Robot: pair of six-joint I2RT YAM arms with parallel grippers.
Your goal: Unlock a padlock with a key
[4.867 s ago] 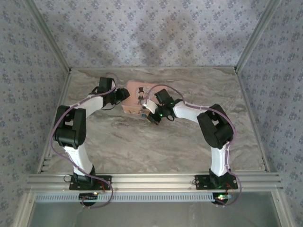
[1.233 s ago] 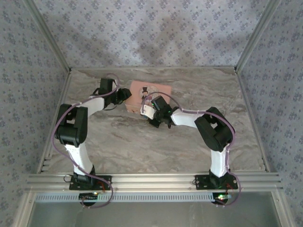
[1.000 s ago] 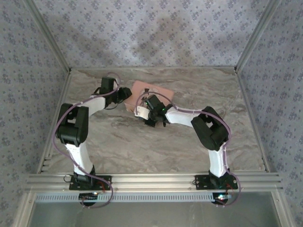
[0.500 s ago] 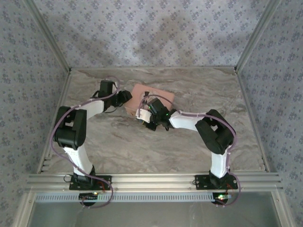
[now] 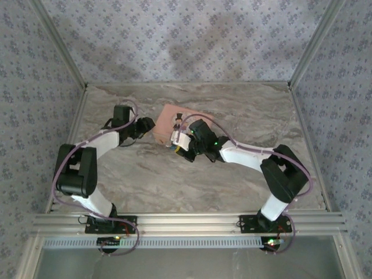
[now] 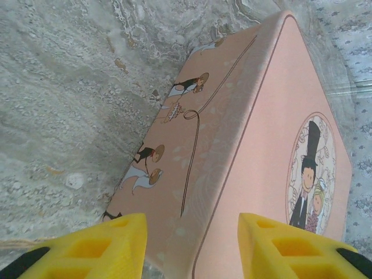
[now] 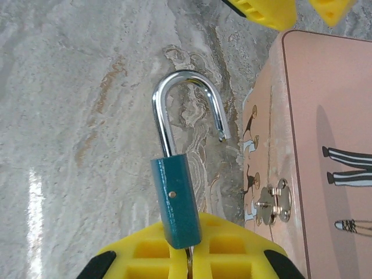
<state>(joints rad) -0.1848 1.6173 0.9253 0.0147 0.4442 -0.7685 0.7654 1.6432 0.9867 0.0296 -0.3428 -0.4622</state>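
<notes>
Fingers (image 7: pixel 232 251) of the right gripper (image 7: pixel 189 258) clamp the padlock (image 7: pixel 176 200), its shackle open. The left gripper (image 6: pixel 190 222) stands wide at the pink tin (image 6: pixel 261 151), which is printed with a cartoon bride and groom.

No readable text (cartoon figures (image 6: pixel 308 192) on the tin (image 6: pixel 244 145))

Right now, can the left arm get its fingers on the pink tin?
Probably yes: the left fingers stand open, the pink tin sits right ahead of the gap, and nothing lies between.
</notes>
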